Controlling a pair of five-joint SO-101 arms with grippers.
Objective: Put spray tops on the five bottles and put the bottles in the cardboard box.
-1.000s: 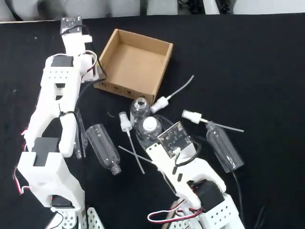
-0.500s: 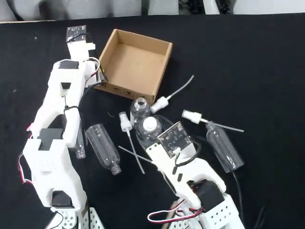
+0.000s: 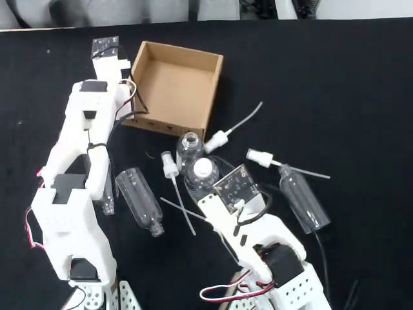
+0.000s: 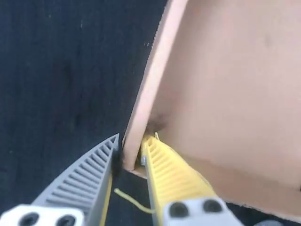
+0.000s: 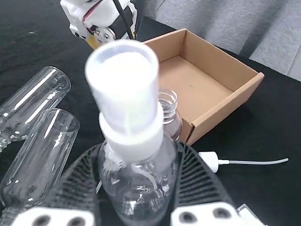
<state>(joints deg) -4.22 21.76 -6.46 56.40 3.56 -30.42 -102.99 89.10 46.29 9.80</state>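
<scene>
My left gripper is shut on the cardboard box, one finger on each side of its wall by the near-left corner. The box is open and has nothing inside. Near the table's middle, my right gripper is shut on an upright clear bottle that has a white spray top on it. An uncapped bottle stands just behind it. Three more bottles lie flat: one left of centre, one partly under the left arm, one at the right.
Loose spray tops with long tubes lie around the held bottle: one by the box's near corner, one to the right, one to the left. The table is covered in black cloth.
The left arm closed in on the box's near-left corner and took hold of it. The box has since turned and shifted left. The right arm and its bottle have not moved.
</scene>
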